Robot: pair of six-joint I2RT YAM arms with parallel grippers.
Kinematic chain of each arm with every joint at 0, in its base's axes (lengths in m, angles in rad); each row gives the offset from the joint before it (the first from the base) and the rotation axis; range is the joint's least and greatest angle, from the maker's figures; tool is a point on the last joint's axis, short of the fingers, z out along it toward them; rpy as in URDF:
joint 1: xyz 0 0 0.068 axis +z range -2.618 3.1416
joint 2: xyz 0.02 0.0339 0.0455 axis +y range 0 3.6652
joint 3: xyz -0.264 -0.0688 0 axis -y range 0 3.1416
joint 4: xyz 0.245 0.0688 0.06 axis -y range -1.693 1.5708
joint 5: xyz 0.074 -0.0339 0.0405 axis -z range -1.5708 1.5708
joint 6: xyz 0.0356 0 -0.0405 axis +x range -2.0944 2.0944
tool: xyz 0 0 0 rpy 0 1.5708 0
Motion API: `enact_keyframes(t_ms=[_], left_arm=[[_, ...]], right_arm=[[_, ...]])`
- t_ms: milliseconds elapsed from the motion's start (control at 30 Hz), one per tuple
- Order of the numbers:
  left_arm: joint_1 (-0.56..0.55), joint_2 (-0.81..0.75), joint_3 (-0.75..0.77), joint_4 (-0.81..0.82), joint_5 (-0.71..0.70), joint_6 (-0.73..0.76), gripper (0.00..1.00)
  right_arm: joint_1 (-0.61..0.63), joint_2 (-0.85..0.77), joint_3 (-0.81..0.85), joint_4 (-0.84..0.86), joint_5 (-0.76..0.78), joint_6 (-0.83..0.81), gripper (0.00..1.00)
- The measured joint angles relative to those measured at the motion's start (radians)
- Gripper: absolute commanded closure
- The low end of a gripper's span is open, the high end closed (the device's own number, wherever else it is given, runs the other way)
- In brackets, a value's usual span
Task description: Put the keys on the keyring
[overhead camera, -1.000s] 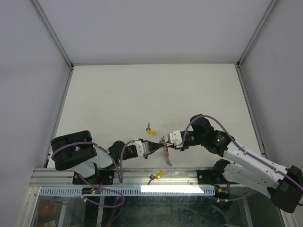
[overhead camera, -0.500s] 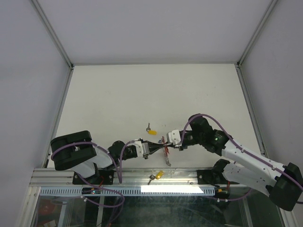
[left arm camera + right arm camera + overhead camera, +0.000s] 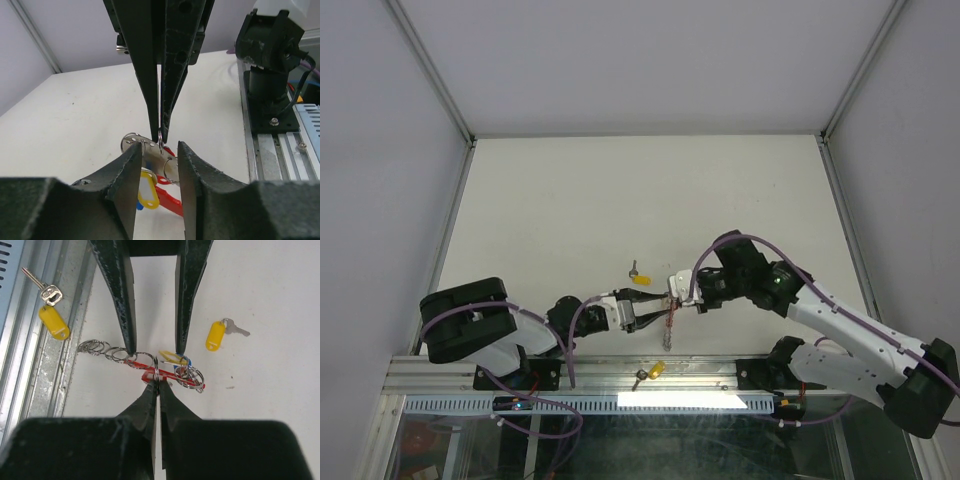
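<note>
Above the table [image 3: 260,300], right end effector [image 3: 156,383] pinches keyring [image 3: 172,378].

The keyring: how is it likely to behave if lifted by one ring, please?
Probably floppy: the keyring has linked rings trailing in a loose curve. Likely light, since the right gripper holds it by pinching one thin ring. The smooth metal might slip.

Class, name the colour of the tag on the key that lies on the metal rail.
Yellow tag, clearest in the right wrist view.

The keyring [image 3: 148,375] pairs shiny metal rings with glossy red plastic.
</note>
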Motion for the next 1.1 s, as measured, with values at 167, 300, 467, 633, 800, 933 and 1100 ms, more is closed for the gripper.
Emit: enact_keyframes(t_ms=[167, 300, 467, 633, 800, 933, 1100], left_arm=[[0.0, -0.047, 0.029, -0.027, -0.003, 0.022, 0.64], [0.0, -0.087, 0.066, -0.102, -0.028, 0.048, 0.64], [0.0, -0.087, 0.132, -0.182, -0.056, 0.078, 0.62], [0.0, -0.04, 0.191, -0.23, -0.055, 0.097, 0.62], [0.0, -0.026, 0.194, -0.263, -0.055, 0.098, 0.61], [0.0, -0.026, 0.194, -0.28, -0.055, 0.098, 0.61], [0.0, -0.023, 0.203, -0.287, -0.055, 0.098, 0.61]], right_arm=[[0.0, 0.048, 0.143, -0.196, 0.109, -0.058, 1.0], [0.0, 0.086, 0.238, -0.324, 0.186, -0.08, 1.0], [0.018, 0.157, 0.327, -0.444, 0.29, -0.073, 1.0], [0.063, 0.233, 0.394, -0.52, 0.395, -0.006, 1.0], [0.082, 0.296, 0.463, -0.581, 0.474, 0.067, 1.0], [0.097, 0.353, 0.533, -0.64, 0.549, 0.125, 1.0], [0.111, 0.406, 0.583, -0.683, 0.602, 0.172, 1.0]])
